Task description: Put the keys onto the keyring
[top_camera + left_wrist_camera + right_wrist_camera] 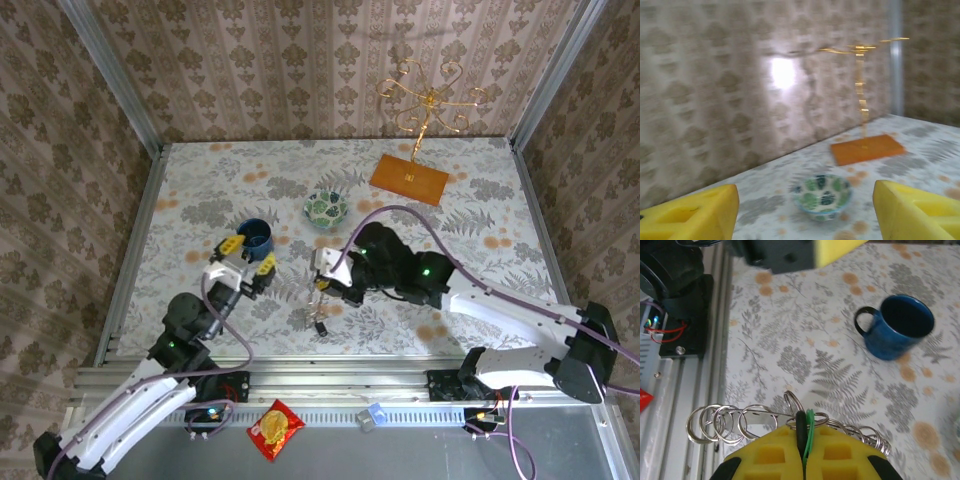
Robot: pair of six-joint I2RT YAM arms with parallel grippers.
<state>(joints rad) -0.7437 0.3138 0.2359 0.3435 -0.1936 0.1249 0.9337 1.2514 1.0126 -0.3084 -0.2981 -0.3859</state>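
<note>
My right gripper (pixel 805 436) is shut on the two keys, the black head (pixel 800 427) and the green head (pixel 810 424) pinched edge-on between its yellow fingers. Just under them the grey flat metal keyring (pixel 765 415) shows edge-on, with several small split rings threaded along it. From above, the right gripper (pixel 324 280) hovers over the table's middle with the keyring cluster (pixel 318 316) dangling beneath it. My left gripper (pixel 246 262) stands open beside the blue mug (pixel 256 236), its yellow fingers (pixel 692 216) wide apart with nothing between them.
A green-patterned bowl (pixel 326 208) sits behind the right gripper, and the left wrist looks at this bowl (pixel 822 196). A gold stand on an orange base (pixel 409 180) stands at the back right. A red snack packet (pixel 275 430) lies below the table's front rail.
</note>
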